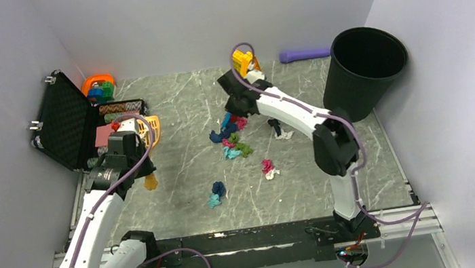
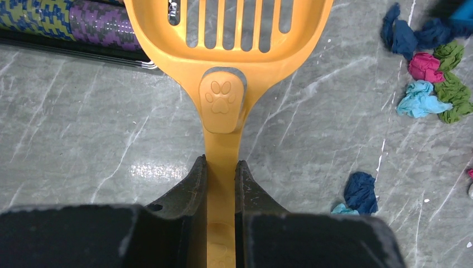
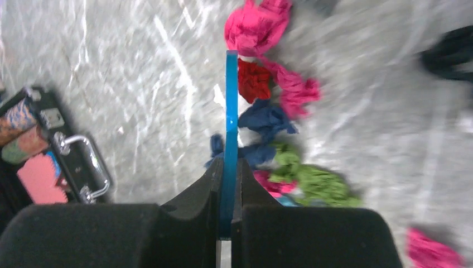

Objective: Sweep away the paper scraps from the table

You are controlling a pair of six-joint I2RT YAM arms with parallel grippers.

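Paper scraps lie on the grey marble table [image 1: 182, 202]: a main pile [image 1: 229, 135] in the middle, a pink wad [image 1: 268, 166], a blue and teal pair [image 1: 217, 191], and a black and white pair [image 1: 279, 129]. My right gripper [image 1: 234, 110] is shut on a blue brush [image 3: 231, 111], held edge-on against the left side of the pile [image 3: 268, 120]; it also shows in the right wrist view [image 3: 227, 167]. My left gripper [image 2: 221, 167] is shut on the handle of an orange slotted scoop [image 2: 223, 100] at the table's left [image 1: 152, 132], apart from the scraps [image 2: 429, 84].
A black bin [image 1: 363, 67] stands at the back right. An open black foam-lined case [image 1: 66, 124] stands at the left, with striped chips [image 1: 121, 108] beside it. A yellow brick build [image 1: 243, 60] and a purple object [image 1: 303, 54] lie at the back.
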